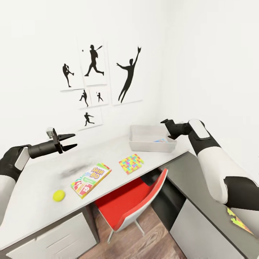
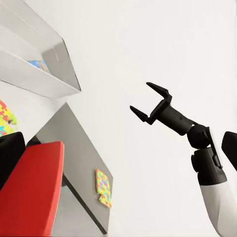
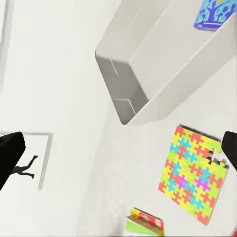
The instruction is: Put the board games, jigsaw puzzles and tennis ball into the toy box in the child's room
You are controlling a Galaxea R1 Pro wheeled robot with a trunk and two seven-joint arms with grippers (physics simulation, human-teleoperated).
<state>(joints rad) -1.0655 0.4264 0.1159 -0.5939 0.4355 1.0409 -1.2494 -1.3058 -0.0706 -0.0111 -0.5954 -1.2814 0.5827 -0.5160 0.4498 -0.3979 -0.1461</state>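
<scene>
On the table [image 1: 39, 180] lie the Skip-Bo board game [image 1: 91, 179], one jigsaw puzzle [image 1: 131, 163] and the tennis ball [image 1: 59, 195]. The toy box [image 1: 151, 147] stands at the far right corner with a blue board game [image 1: 160, 140] inside. A second jigsaw puzzle [image 1: 239, 220] lies on the lower cabinet. My left gripper [image 1: 75, 140] hovers open above the table's left part. My right gripper [image 1: 164, 122] hangs open beside the toy box's right rim. The right wrist view looks over the toy box [image 3: 163, 69], the blue game [image 3: 215, 12], the puzzle [image 3: 195, 173] and Skip-Bo [image 3: 145, 222].
A red chair [image 1: 133, 201] is pushed under the table, between the drawer unit [image 1: 54, 241] and the dark cabinet [image 1: 201, 230]. Baseball silhouette pictures [image 1: 93, 68] hang on the white wall behind. The left wrist view shows my right gripper [image 2: 139, 96] and the chair [image 2: 29, 192].
</scene>
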